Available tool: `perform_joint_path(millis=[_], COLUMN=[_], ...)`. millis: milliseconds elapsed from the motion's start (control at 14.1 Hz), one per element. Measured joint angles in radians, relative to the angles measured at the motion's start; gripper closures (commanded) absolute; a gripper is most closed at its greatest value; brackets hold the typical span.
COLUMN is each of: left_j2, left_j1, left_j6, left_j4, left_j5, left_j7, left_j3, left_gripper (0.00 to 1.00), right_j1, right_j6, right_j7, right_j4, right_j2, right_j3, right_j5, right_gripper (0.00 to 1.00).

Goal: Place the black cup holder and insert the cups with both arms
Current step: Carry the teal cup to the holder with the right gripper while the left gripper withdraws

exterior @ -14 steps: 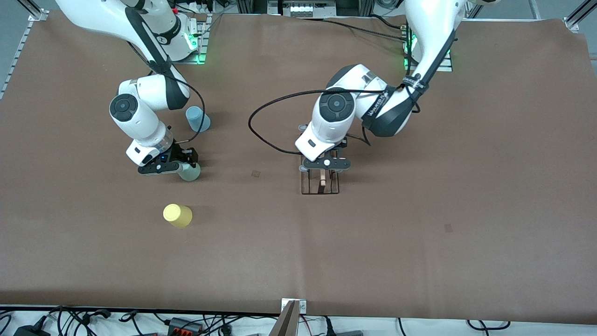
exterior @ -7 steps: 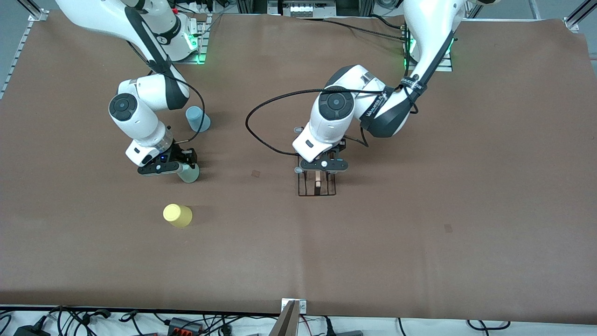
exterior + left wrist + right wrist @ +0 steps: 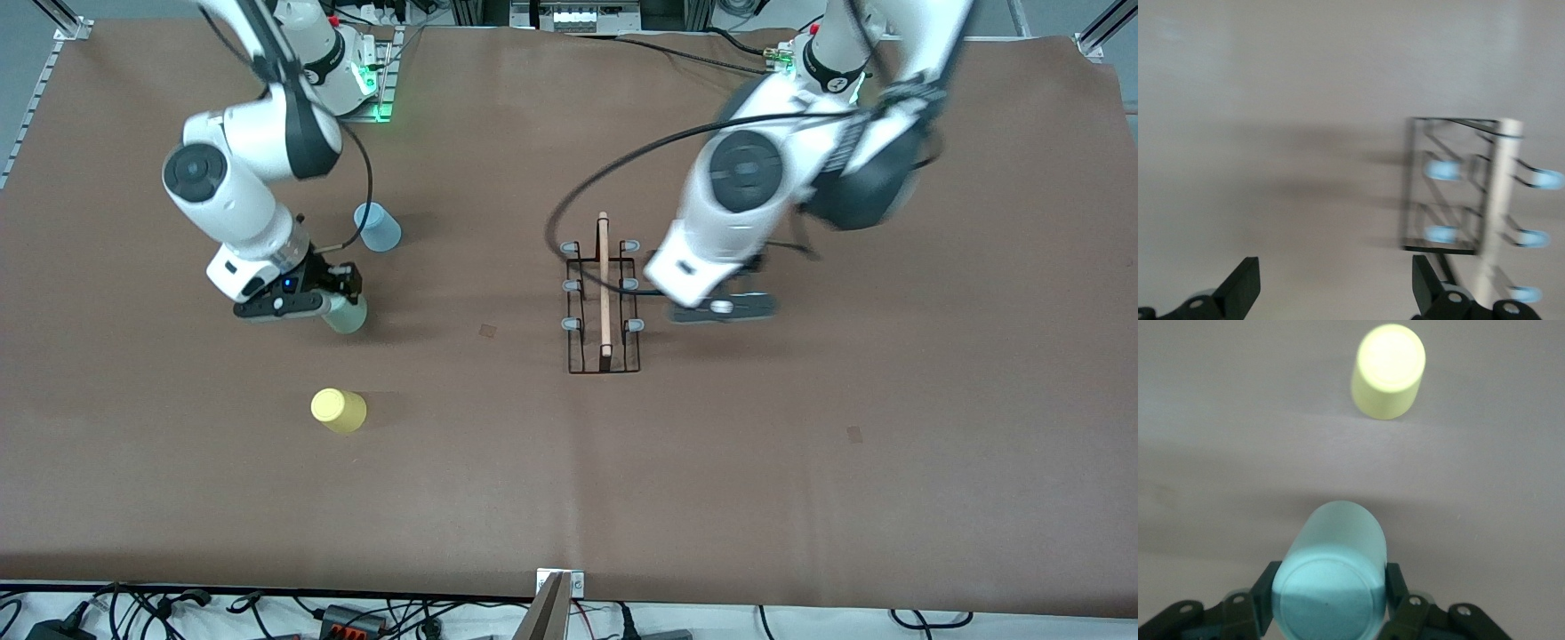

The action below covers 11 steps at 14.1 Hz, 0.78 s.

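Note:
The black cup holder (image 3: 605,298) stands alone mid-table, its wooden rod on top and pale capped pegs along both sides; it also shows in the left wrist view as the cup holder (image 3: 1468,190). My left gripper (image 3: 720,308) hovers open beside it, toward the left arm's end, and the same gripper (image 3: 1336,287) has nothing between its fingers. My right gripper (image 3: 340,308) is shut on the pale grey-green cup (image 3: 345,315), lifted off the table; up close, the gripper (image 3: 1328,593) clamps the cup (image 3: 1331,567) from both sides. The light blue cup (image 3: 378,227) and yellow cup (image 3: 338,410) stand on the table.
Brown paper covers the table (image 3: 800,462). A black cable (image 3: 569,209) loops from the left arm over the rack's farther end. The yellow cup (image 3: 1388,370) lies beneath the right wrist camera's outlook. Wires run along the table's nearest edge.
The left gripper opened, let go of the holder's rod, then rose and swung toward the left arm's end. The right gripper lifted the grey-green cup off the table.

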Motion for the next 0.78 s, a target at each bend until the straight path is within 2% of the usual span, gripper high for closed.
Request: perform_joint_path(millis=[212,354,566,778], left_j2=[-0.066,-0.098,-0.163,-0.272], left_j1=[0.136,0.221,0.314,0.410], left_j6=[-0.079,-0.110,-0.116,-0.005], left_j4=[0.002,0.000,-0.050,-0.208], left_j5=[0.009,0.009,0.003,-0.045], left_j7=[0.205,0.320,0.435,0.563], left_j3=[0.001,0.000,-0.003,-0.004], left_gripper=[0.00,0.00,0.00,0.00], right_j1=[0.072,0.168,0.330,0.429], right_j6=[-0.143,-0.158,-0.158,-0.153], right_j7=[0.337,0.579,0.868,1.083], right_j4=[0.109,0.184,0.309,0.413], right_j2=[-0.040,-0.017,0.102,0.253], right_j3=[0.112,0.149,0.156,0.156], right_j5=[0.002,0.003,-0.023,-0.144], right_gripper=[0.94,0.94,0.94,0.93])
